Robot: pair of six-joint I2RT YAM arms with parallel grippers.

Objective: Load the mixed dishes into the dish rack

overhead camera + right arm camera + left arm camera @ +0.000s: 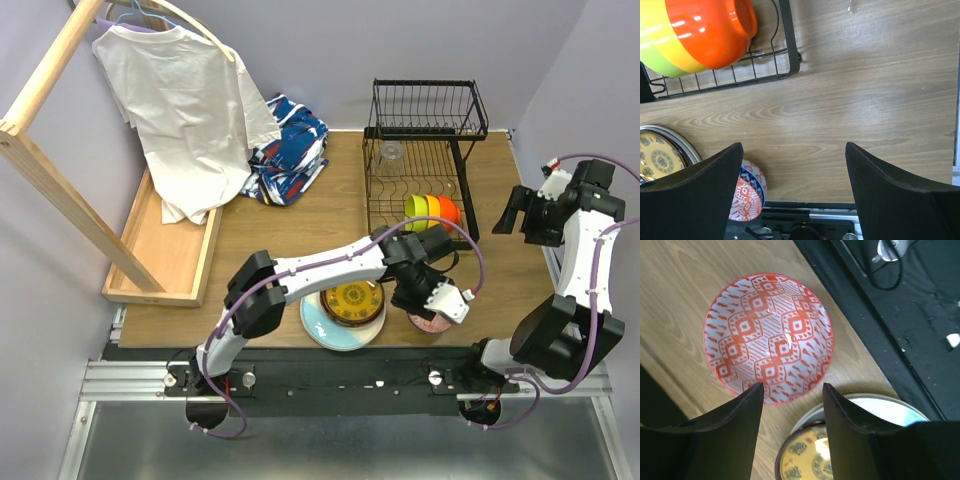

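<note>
Red-patterned bowl (767, 337), half-hidden overhead, shows beneath left pincer (791, 386), released like right pincer (793, 145).

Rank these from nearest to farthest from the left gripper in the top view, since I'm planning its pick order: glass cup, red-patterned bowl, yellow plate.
1. Red-patterned bowl, right beneath the left gripper, at the table's near edge.
2. Yellow plate, just to the left.
3. Glass cup, far back inside the dish rack.
</note>
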